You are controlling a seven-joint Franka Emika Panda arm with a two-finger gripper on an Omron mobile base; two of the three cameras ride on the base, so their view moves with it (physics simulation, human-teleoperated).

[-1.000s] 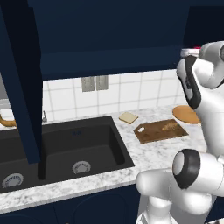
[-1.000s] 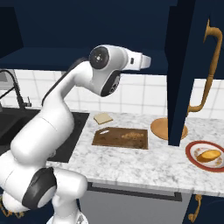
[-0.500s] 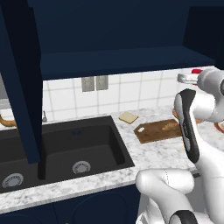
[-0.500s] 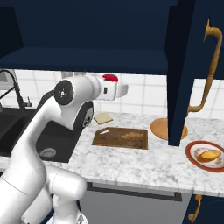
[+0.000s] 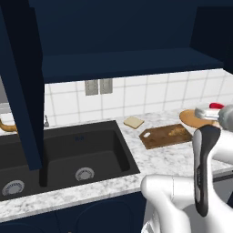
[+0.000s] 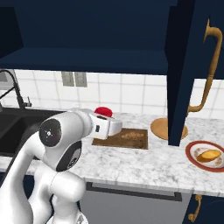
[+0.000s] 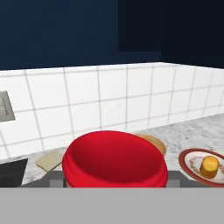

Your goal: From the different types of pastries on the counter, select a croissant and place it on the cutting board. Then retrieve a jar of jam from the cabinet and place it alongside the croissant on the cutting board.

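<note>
1. Gripper state: fingers weren't visible, so I couldn't tell if it was clamped. The jar of jam, seen by its red lid, filled the lower centre of the hand view, right at the gripper; probably held, not confirmed
2. In the right base view the jar's red lid poked up behind the white hand at frame centre, just above the left end of the cutting board. In the left base view it sat at the right edge, above the arm
3. The cutting board lay centre-right in the left base view, on the marbled counter. The croissant was a small speckled patch on the board's right part; also visible on the board in the right base view
4. Bread slice lay flat on the counter just up-left of the board, apart from it
5. Round tan plate sat right of the board, partly hidden by the open cabinet door hanging in front of it; orange-brown handle at upper right
6. Red-rimmed plate at lower right held the orange pastry; same pair at right in the hand view
7. Black sink took up the left-centre of the left base view, a navy cabinet door hanging over its left part
8. The robot's own arm blocked the board's left end in the right base view
</note>
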